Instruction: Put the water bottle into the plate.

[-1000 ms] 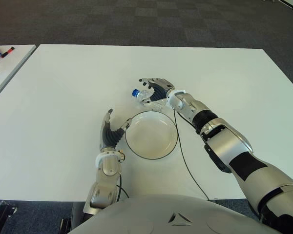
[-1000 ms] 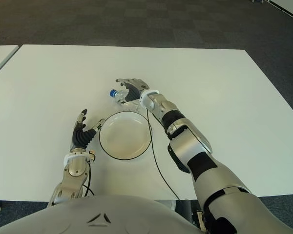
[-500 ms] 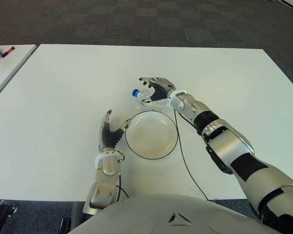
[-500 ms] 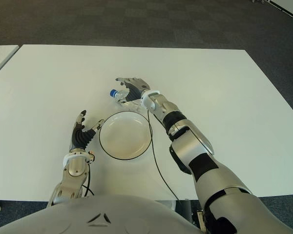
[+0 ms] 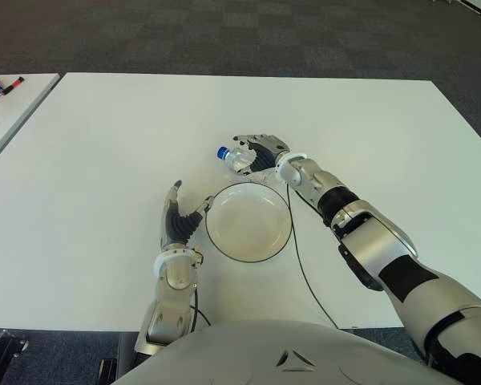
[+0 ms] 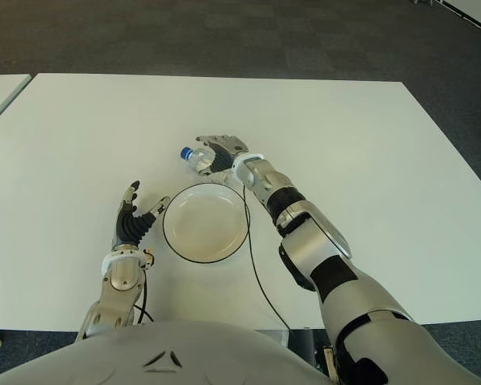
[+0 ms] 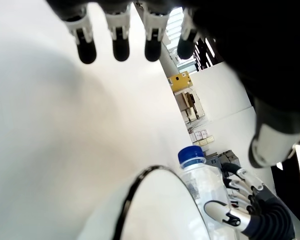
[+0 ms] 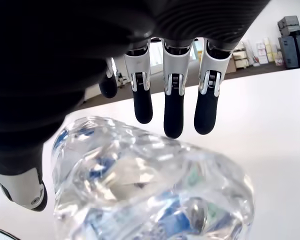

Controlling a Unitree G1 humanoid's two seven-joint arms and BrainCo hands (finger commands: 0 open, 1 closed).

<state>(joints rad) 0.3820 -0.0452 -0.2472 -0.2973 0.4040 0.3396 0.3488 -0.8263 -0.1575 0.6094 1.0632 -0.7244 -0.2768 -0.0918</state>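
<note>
Right hand (image 5: 266, 152) cupping water bottle (image 5: 239, 156), lying sideways, cap toward robot's left

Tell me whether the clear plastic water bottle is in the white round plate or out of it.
Out. The clear plastic water bottle with its blue cap sits in the right hand, just beyond the far rim of the empty white round plate.

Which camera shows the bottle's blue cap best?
The left wrist view: the blue cap is large and unobstructed atop the water bottle. Both eye views show it small beside the right robot hand; the right wrist view shows only the bottle's body.
</note>
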